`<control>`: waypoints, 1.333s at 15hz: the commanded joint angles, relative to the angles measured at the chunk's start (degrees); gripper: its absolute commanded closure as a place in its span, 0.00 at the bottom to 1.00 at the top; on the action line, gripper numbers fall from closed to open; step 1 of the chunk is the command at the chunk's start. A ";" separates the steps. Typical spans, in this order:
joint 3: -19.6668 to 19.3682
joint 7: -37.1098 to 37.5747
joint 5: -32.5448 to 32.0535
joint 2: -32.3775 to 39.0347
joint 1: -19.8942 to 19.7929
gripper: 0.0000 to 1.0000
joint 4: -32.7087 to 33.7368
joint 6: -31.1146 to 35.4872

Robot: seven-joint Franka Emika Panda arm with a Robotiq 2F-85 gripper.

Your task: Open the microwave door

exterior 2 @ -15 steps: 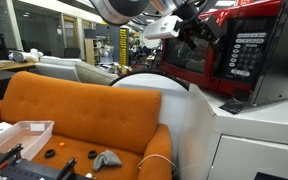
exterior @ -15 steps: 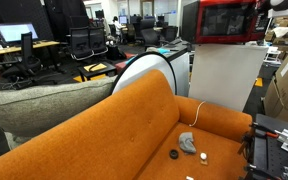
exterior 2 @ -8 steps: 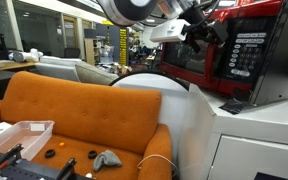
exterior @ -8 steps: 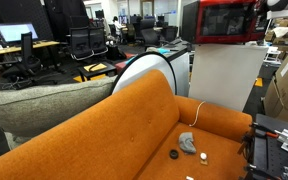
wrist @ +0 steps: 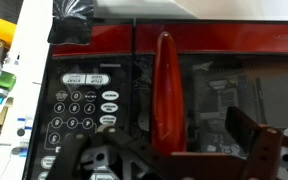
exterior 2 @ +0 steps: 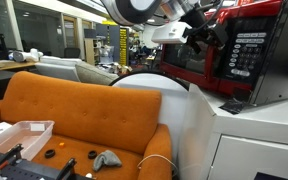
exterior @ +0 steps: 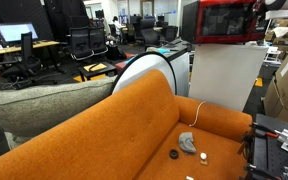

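Note:
The red microwave (exterior: pixel 224 20) stands on a white cabinet (exterior: pixel 224 78); it also shows in an exterior view (exterior 2: pixel 246 55). In the wrist view the microwave door (wrist: pixel 224 75) with its dark window fills the frame and looks closed. A red vertical handle (wrist: pixel 166 90) runs beside the keypad (wrist: pixel 84 105). My gripper (wrist: pixel 164 150) is open right in front of the door. Its fingers (wrist: pixel 250 135) stand on either side of the handle's lower part, apart from it. In an exterior view the gripper (exterior 2: pixel 206 36) is at the door's front.
An orange sofa (exterior: pixel 134 130) with small items and a cable on its seat stands below. A large white round object (exterior 2: pixel 174 110) is beside the cabinet. Cardboard boxes (exterior: pixel 287 85) are next to the cabinet. A clear bin (exterior 2: pixel 19 138) sits on the sofa.
The arm has shifted a little toward the microwave door. The door has not moved.

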 commanded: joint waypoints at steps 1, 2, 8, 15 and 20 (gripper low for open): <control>-1.83 -2.77 3.34 1.24 2.29 0.27 1.55 -0.75; -2.09 -3.03 3.78 1.29 2.67 0.30 1.55 -0.78; -3.94 -3.81 6.00 2.03 4.32 0.73 2.37 -1.58; -5.23 -4.69 6.36 1.62 5.17 0.92 1.83 -1.76; -5.77 -5.78 5.69 -0.26 5.65 0.92 -0.01 -1.22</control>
